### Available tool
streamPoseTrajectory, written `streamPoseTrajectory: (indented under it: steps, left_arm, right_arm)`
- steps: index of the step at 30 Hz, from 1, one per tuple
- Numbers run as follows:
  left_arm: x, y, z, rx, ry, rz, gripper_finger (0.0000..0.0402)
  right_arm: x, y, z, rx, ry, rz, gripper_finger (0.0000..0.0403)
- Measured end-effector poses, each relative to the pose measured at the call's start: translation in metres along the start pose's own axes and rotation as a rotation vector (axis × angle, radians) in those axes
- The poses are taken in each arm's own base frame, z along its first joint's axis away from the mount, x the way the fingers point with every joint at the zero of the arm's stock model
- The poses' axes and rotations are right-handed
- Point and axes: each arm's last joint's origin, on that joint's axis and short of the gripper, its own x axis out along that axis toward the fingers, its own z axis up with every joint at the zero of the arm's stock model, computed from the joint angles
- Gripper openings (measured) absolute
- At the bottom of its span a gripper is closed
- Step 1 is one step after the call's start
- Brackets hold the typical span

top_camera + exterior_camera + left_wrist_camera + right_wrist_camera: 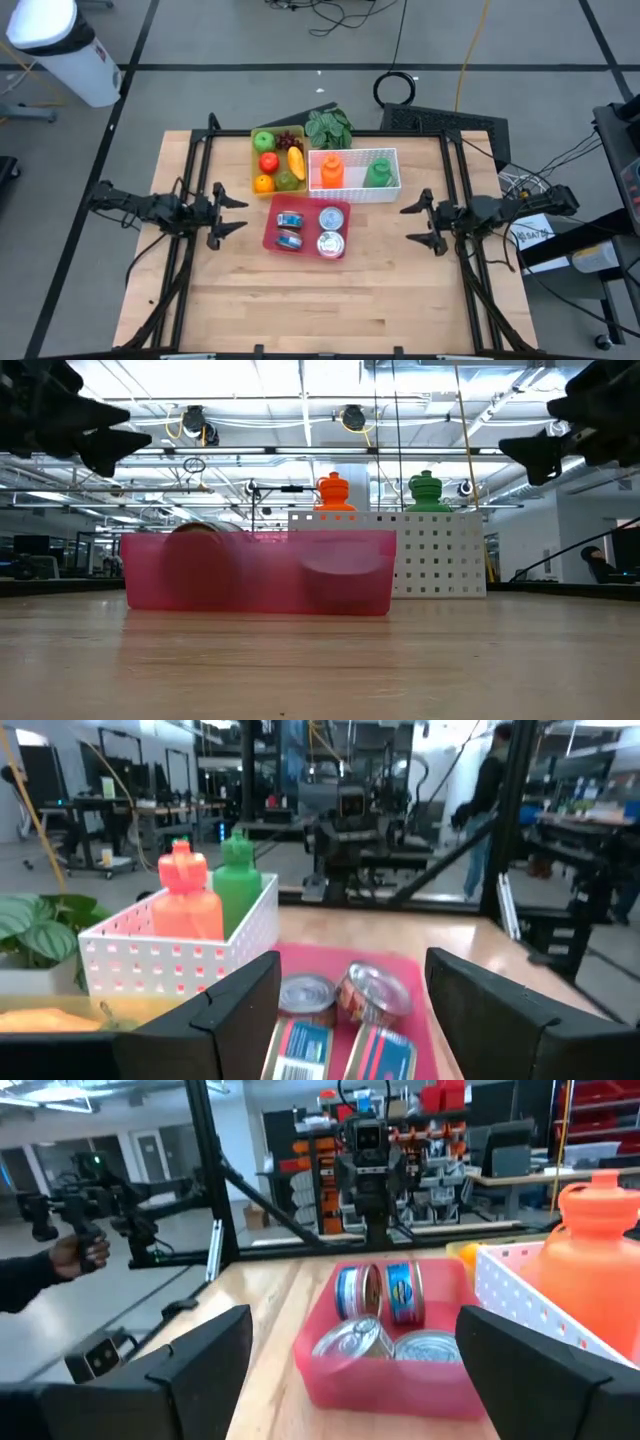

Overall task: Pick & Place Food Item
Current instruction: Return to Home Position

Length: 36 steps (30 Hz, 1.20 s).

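A pink tray (270, 232) at the table's middle holds several tin cans (331, 218), two lying and two upright. Behind it a yellow-green tray (256, 160) carries fruit: a green apple, a red one, an orange, a banana, grapes. A white perforated basket (390, 190) holds an orange bottle (332, 170) and a green bottle (379, 172). My left gripper (238, 214) hovers open left of the pink tray; the cans (335, 1005) show between its fingers. My right gripper (412, 224) hovers open right of it, facing the cans (385, 1320).
A leafy green plant (330, 127) sits at the table's far edge behind the basket. Bare wood lies in front of the pink tray (260, 575) toward the near edge. A person's hand (75, 1255) shows in the room beyond the table.
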Motion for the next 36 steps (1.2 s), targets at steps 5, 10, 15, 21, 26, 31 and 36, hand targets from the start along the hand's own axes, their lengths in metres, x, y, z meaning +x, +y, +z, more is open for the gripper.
streamPoseTrajectory:
  steps: [5, 10, 15, 21, 26, 31, 36]
  left_arm:
    - [0.0, 0.0002, -0.0037, 0.014, 0.037, 0.003, 0.026]
    - [0.0, 0.0002, -0.0036, 0.014, 0.036, 0.004, 0.026]
    - [0.0, 0.0002, -0.0036, 0.014, 0.036, 0.004, 0.026]
    - [0.0, 0.0002, -0.0036, 0.014, 0.036, 0.004, 0.026]
    - [0.0, 0.0002, -0.0035, 0.014, 0.035, 0.004, 0.026]
    - [0.0, 0.0002, -0.0035, 0.014, 0.035, 0.004, 0.026]
    - [0.0, 0.0002, -0.0035, 0.014, 0.035, 0.005, 0.026]
  right_arm:
    - [0.0004, -0.0009, -0.007, -0.008, 0.071, -0.011, 0.0333]
    - [0.001, -0.0011, -0.0091, -0.01, 0.09, -0.013, 0.0333]
    - [0.001, -0.0011, -0.0093, -0.01, 0.091, -0.014, 0.0333]
    - [0.001, -0.0012, -0.0097, -0.01, 0.092, -0.014, 0.033]
    - [0.001, -0.0012, -0.0099, -0.01, 0.093, -0.014, 0.0331]
    - [0.001, -0.0012, -0.0099, -0.01, 0.093, -0.014, 0.0333]
    - [0.001, -0.0012, -0.0099, -0.01, 0.093, -0.014, 0.0332]
